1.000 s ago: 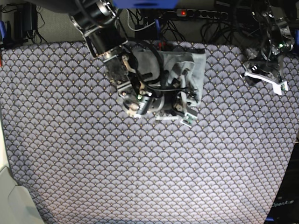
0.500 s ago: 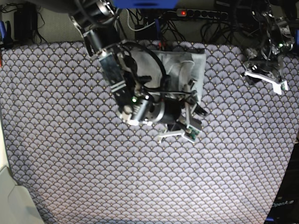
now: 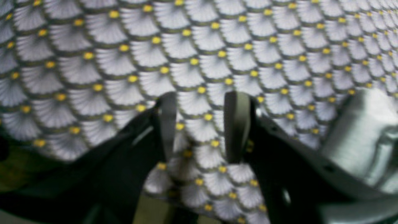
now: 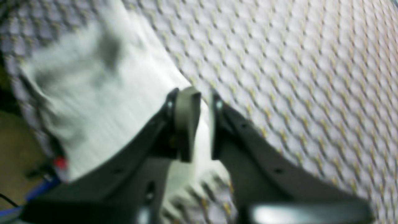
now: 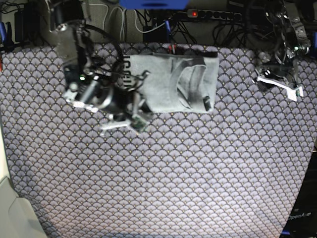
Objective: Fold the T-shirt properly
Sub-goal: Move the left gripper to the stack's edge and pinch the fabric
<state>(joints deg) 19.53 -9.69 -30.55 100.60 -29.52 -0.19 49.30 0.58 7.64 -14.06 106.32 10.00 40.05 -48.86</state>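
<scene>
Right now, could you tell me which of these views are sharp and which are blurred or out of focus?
Base view: fairly sharp, the T-shirt and tablecloth pattern crisp, with the corners dimmer. Right wrist view: smeared throughout, the shirt and the right gripper both soft. Left wrist view: soft, the left gripper out of focus, and blur on the T-shirt at the right edge.
</scene>
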